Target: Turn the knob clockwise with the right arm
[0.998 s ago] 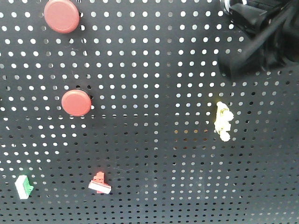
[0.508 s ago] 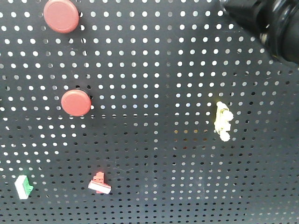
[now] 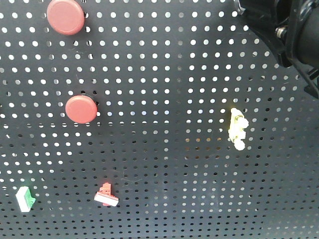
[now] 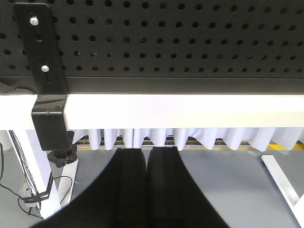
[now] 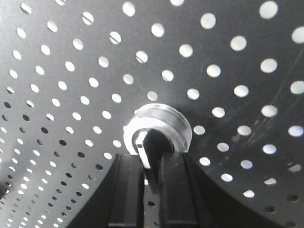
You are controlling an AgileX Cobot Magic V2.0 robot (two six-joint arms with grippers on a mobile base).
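In our right wrist view the knob (image 5: 166, 118) sits on the pegboard (image 5: 71, 71) at 12 o'clock of our right pincer (image 5: 151, 162), whose jaws are clamped on its dark bar. From the front, our right arm (image 3: 286, 30) fills the board's 1 o'clock corner, well apart from the yellow toggle (image 3: 238, 129). Our left pincer (image 4: 147, 153) has its fingers pressed together.

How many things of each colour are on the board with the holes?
Red round buttons: 2
Small red switch: 1
Green switch: 1
Yellow toggle: 1
Silver knob: 1
Total: 6
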